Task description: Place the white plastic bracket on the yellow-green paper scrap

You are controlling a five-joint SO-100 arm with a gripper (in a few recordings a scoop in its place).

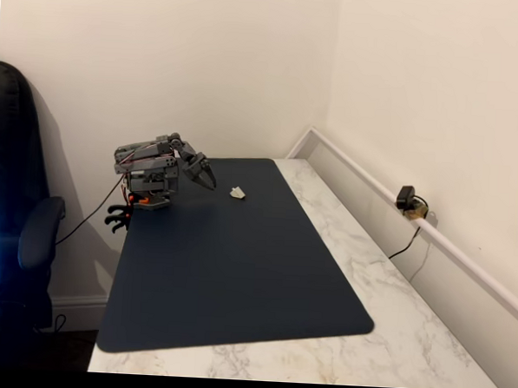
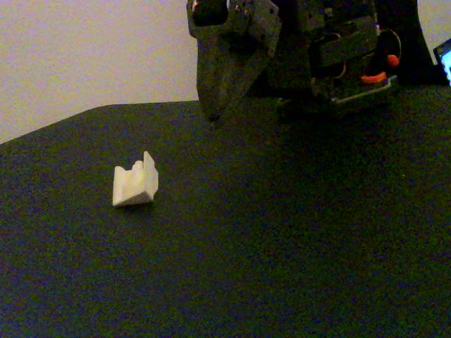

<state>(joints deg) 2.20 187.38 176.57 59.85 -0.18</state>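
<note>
Marble-patterned tabletop stretched pale and glossy toward the corner of the room, and over most of it lay a dark navy mat, smooth, matte, with rounded corners. Walls were plain cream, with a white trunking strip running along the right-hand one and a small black device with a trailing cable perched on it. At the mat's far left edge sat the arm, grey and blocky with orange accents, folded low, its gripper pointing down and to the right, just above the mat. In the low close-up fixed view the gripper showed as a dark tapering wedge, fingers looking pressed together with nothing between them, tip just off the mat's grainy surface. And there was the white plastic bracket, a tiny angular off-white piece resting on the mat, near the gripper tip but clear of it; in the close view the white plastic bracket showed flat faces, a notch on top and a chunky folded shape.
</note>
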